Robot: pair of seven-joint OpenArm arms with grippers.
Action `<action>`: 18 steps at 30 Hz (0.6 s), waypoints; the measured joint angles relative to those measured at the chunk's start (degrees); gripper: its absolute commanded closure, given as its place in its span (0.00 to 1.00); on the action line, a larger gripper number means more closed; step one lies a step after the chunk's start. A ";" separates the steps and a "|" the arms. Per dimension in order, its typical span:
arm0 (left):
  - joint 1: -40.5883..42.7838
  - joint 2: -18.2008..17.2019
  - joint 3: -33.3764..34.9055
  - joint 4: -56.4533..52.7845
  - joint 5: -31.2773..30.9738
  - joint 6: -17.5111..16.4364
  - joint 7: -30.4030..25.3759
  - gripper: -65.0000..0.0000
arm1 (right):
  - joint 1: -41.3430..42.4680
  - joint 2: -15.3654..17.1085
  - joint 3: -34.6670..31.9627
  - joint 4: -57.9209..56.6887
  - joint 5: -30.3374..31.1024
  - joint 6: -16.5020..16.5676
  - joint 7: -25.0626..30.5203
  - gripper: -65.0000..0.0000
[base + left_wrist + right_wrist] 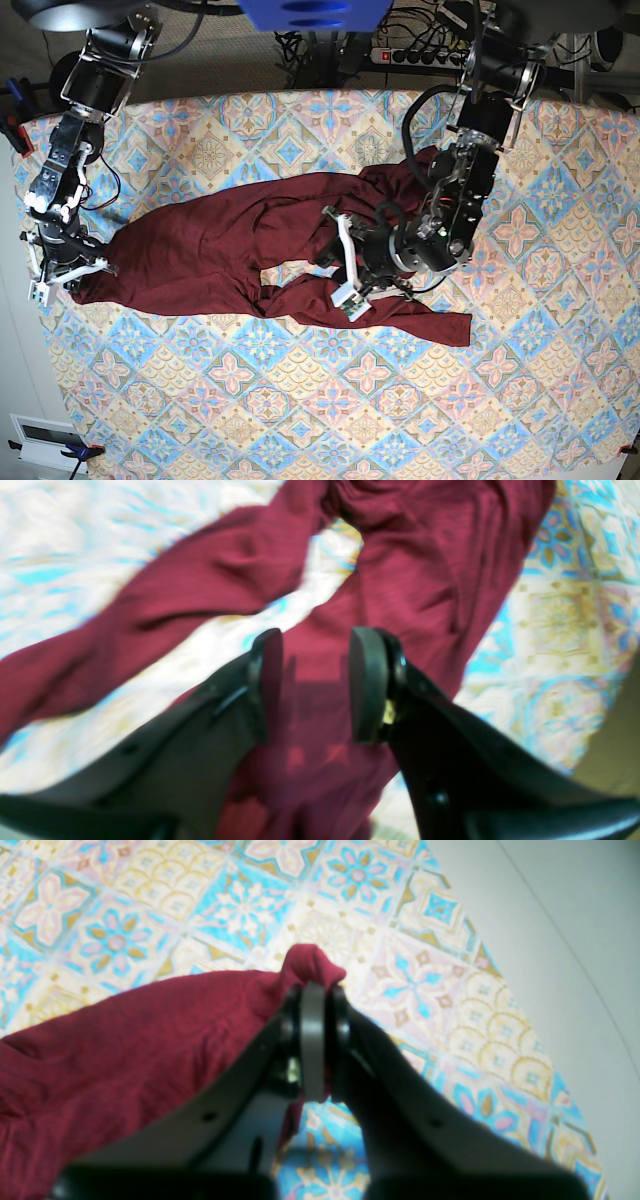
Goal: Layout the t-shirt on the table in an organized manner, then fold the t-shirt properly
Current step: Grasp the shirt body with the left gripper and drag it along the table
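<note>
You see the t-shirt (210, 255) in 1 plain dark maroon-red all over, with no print, and in the left wrist view its thin jersey shows only faint ribbing and darker shadowed creases of the same red. Under it, the table (300, 400) wears a cloth of diamond tiles in pastel blue, pink and cream, each tile holding a floral or scalloped motif edged in yellow-ochre, with turquoise bands between tiles. You see the left gripper (315, 685) and the right gripper (313, 1040) in black, the right with 1 grey pad.
</note>
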 measured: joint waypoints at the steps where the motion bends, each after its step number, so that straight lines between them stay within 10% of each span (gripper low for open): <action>1: -0.39 1.57 -0.02 -1.68 0.02 0.00 -1.40 0.66 | 0.00 -0.02 0.00 0.07 0.24 0.20 -0.09 1.00; 18: -2.93 11.93 7.91 -26.82 2.45 0.31 -14.82 0.68 | -1.51 0.00 0.00 0.09 0.15 0.15 0.17 1.00</action>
